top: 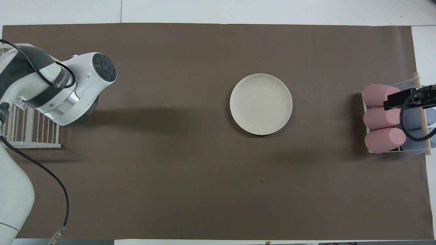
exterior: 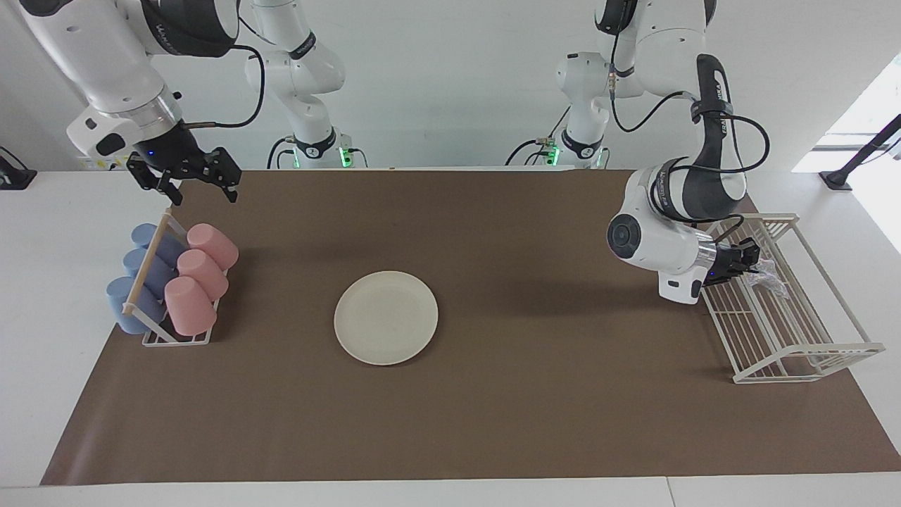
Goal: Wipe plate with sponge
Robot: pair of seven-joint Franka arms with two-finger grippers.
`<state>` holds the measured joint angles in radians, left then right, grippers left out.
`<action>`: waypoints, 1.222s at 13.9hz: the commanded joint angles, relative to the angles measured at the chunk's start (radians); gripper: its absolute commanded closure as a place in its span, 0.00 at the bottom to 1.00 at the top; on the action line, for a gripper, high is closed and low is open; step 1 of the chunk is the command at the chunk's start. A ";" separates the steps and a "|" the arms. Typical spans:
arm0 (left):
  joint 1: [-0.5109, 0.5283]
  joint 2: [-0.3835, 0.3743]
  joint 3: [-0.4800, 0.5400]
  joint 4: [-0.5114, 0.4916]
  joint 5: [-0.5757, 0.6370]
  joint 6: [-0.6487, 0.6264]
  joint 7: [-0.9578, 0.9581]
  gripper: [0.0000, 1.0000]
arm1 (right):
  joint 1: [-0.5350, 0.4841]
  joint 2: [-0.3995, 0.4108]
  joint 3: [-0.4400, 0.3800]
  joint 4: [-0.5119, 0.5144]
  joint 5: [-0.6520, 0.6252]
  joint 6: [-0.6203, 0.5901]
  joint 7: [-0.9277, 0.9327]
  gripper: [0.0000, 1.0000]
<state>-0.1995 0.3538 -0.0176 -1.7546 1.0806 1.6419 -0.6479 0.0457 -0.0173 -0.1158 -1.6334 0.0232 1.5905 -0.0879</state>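
The cream-white plate point(exterior: 386, 317) point(top: 261, 104) lies flat on the brown mat at the table's middle, with nothing on it. My left gripper point(exterior: 754, 262) is low over the end of the white wire rack point(exterior: 792, 324) nearer to the robots, shut on the silvery sponge point(exterior: 769, 272), which sticks out past its fingertips. In the overhead view the left arm's wrist hides that gripper, and only a bit of the sponge point(top: 19, 102) shows. My right gripper point(exterior: 202, 190) hangs open and holds nothing, above the mat's edge beside the cup rack.
A rack of pink and blue cups point(exterior: 172, 285) point(top: 383, 118) stands at the right arm's end of the table. The wire rack point(top: 30, 131) stands at the left arm's end. The brown mat point(exterior: 535, 394) covers most of the table.
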 commanded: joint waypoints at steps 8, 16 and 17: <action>0.023 -0.015 0.001 -0.014 0.013 0.050 -0.013 0.00 | -0.004 -0.007 -0.001 -0.003 -0.009 -0.004 0.011 0.00; 0.041 -0.061 0.002 0.053 -0.120 0.055 0.081 0.00 | -0.003 -0.007 -0.001 -0.003 -0.009 -0.007 0.011 0.00; 0.043 -0.074 0.005 0.085 -0.187 0.052 0.135 0.00 | -0.003 -0.007 -0.001 -0.003 -0.009 -0.007 0.011 0.00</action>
<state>-0.1759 0.3289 -0.0130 -1.7111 0.9949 1.6751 -0.6084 0.0456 -0.0173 -0.1158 -1.6335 0.0232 1.5904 -0.0879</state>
